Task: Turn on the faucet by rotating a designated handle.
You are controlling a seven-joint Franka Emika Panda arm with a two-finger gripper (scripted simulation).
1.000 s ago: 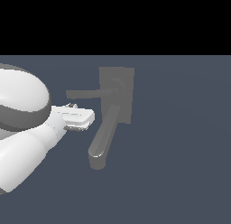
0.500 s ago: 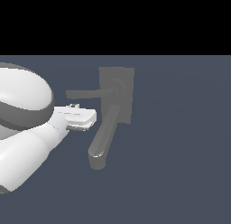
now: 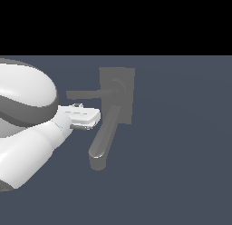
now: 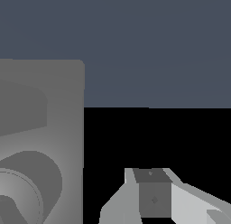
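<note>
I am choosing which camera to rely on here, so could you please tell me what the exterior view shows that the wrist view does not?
Only the exterior view shows the handle as a thin bar, the thick spout and the white arm, with the gripper beside the spout, below the handle. Only the wrist view shows one gripper finger close up. Both show the faucet back plate; neither shows how the jaws stand.

Exterior view looks from high up, behind the bulky white arm (image 3: 27,129), down over the dull grey faucet with its flat back plate (image 3: 117,95). Wrist view sits close against that same plate (image 4: 43,142), sharing it.
</note>
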